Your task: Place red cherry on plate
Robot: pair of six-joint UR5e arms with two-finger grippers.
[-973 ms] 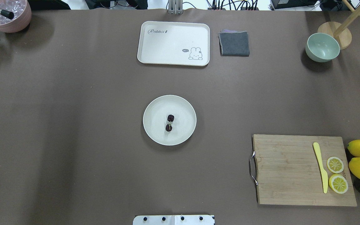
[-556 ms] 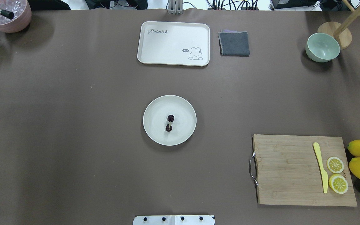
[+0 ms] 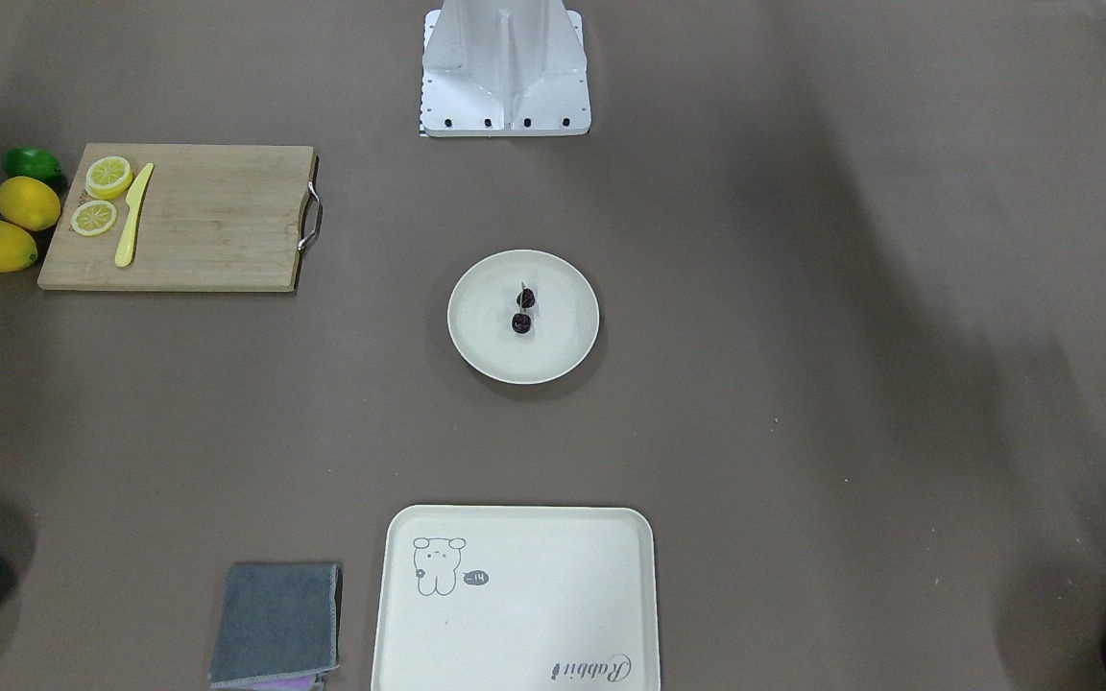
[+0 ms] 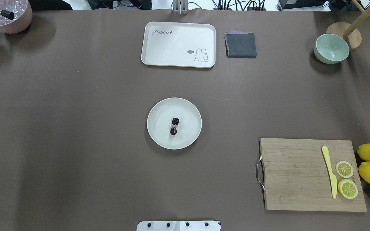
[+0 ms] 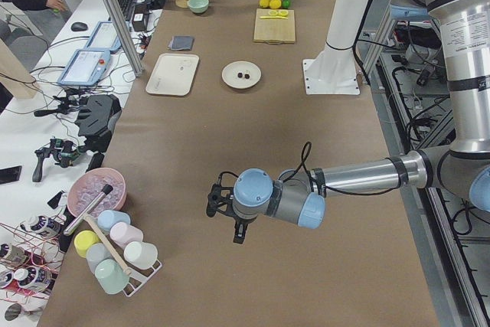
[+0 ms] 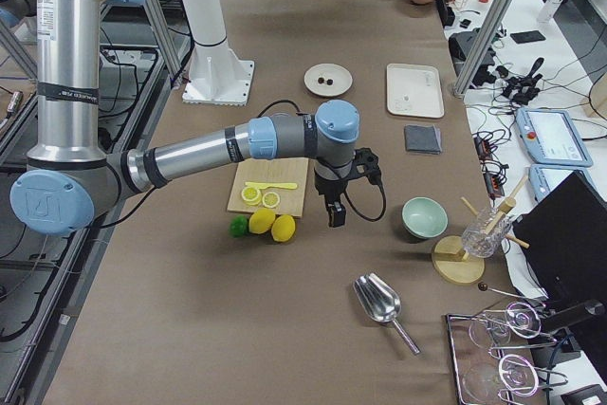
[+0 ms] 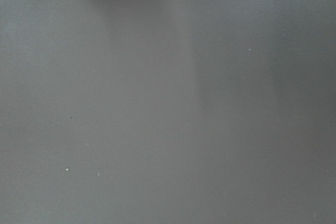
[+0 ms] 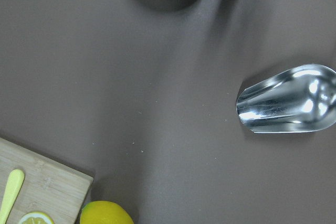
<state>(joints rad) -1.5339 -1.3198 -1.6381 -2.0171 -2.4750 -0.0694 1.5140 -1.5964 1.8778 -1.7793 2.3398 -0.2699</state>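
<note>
The red cherry [image 4: 174,126] lies free on the plate [image 4: 159,110], just toward 6 o'clock of its centre in the overhead view, so the placing looks done and nothing seems left. The left gripper [image 5: 230,220] and right gripper [image 6: 334,215] hang well apart from it. They are seen only side-on, but both are open.
</note>
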